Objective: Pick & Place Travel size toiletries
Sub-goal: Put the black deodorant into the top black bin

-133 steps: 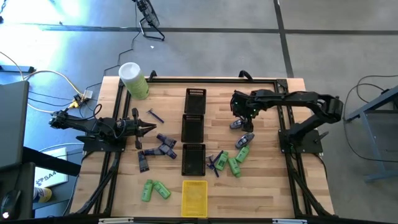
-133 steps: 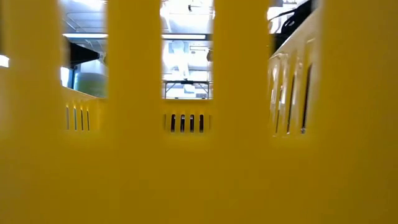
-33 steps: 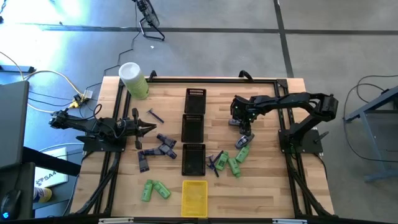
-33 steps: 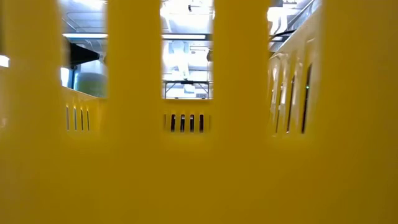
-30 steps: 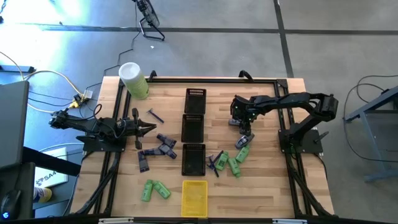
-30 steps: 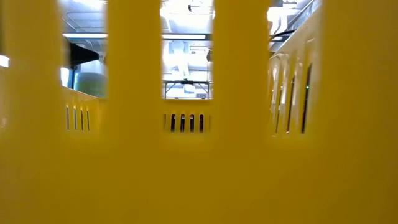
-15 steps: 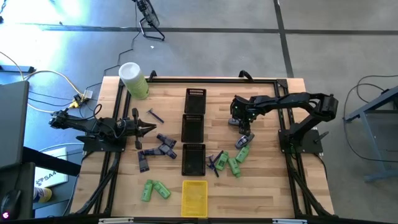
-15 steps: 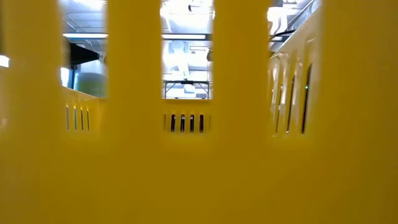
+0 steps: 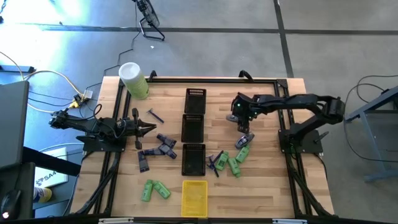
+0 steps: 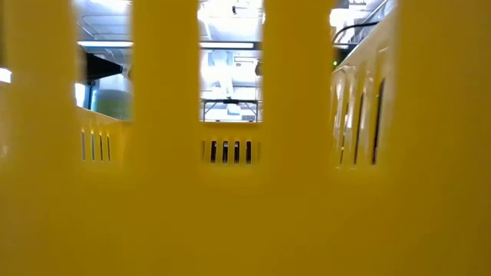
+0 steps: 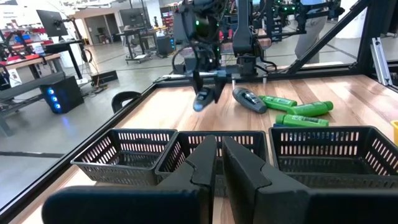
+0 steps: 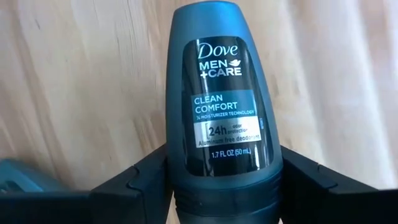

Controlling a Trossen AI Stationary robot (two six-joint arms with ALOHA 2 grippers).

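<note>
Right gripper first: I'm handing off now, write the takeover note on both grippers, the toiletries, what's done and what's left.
Right gripper: shut on a Dove deodorant, held off the table right of the black trays.
Left gripper: shut, empty, waiting at the left side.
Toiletries: green bottles and a second deodorant lie right of the trays; purple tubes and two more green bottles lie left.
Done: nothing shows in the black trays or the yellow tray.
Left: place the held deodorant, then the rest.

yellow tray [image 10: 230, 215] wall blocks nearly the whole low view.
</note>
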